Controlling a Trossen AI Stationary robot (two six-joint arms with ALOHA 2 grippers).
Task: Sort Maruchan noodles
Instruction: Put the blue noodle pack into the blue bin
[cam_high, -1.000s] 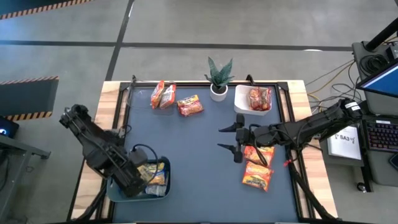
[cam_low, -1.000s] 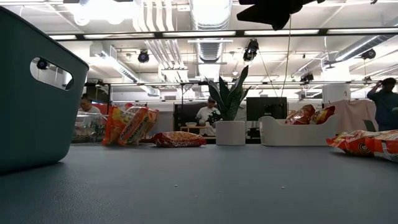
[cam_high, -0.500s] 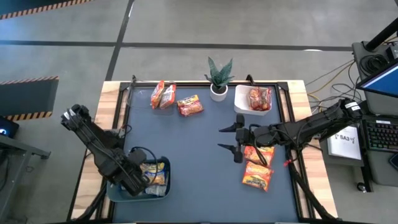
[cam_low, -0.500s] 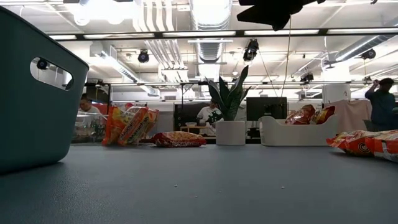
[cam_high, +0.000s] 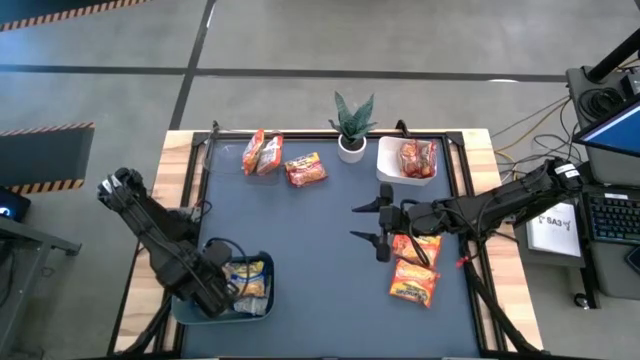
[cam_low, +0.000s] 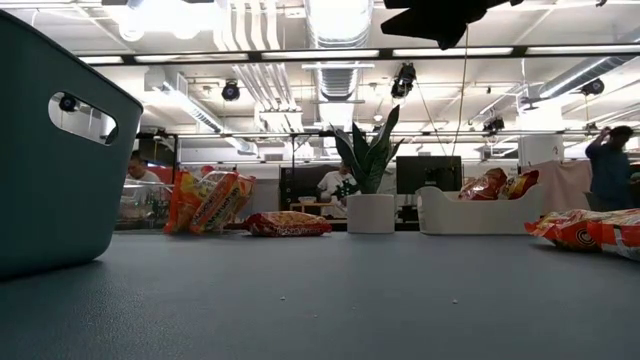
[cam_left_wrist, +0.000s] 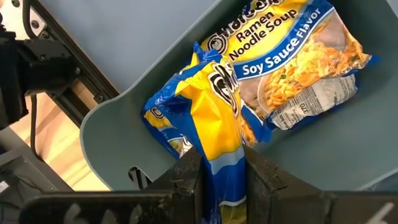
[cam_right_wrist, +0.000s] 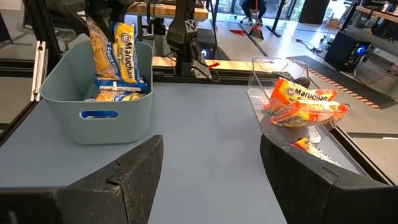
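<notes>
The left pincer (cam_left_wrist: 222, 177) is clamped on a yellow and blue crinkly plastic ramen packet (cam_left_wrist: 211, 106), and it hangs inside the blue-grey plastic bin (cam_high: 190, 308) at the near left corner of the dark tabletop (cam_high: 320, 240). In the left wrist view the packet stands on end between the two fingers, with its long axis running away from the pincer down toward the bin floor. Just beside it a second yellow and blue packet marked soy sauce flavor (cam_left_wrist: 298, 62) lies flat in the same bin. The held packet is already over the bin, so I judge that the coming move is only to let it go, and it should drop beside the flat one.

The right pincer (cam_high: 372, 222) waits over the middle of the tabletop with its fingers wide apart. Two orange packets (cam_high: 414, 268) lie just beside it toward the right edge, one behind the other, so the right arm is clearly the nearer one for these. Their long axes seem to run roughly from side to side across the tabletop.

At the far edge an orange pair (cam_high: 262, 153) leans against a clear holder and a red packet (cam_high: 305, 170) lies flat near it; the white tray (cam_high: 388, 170) holds more orange packets (cam_high: 418, 158).
</notes>
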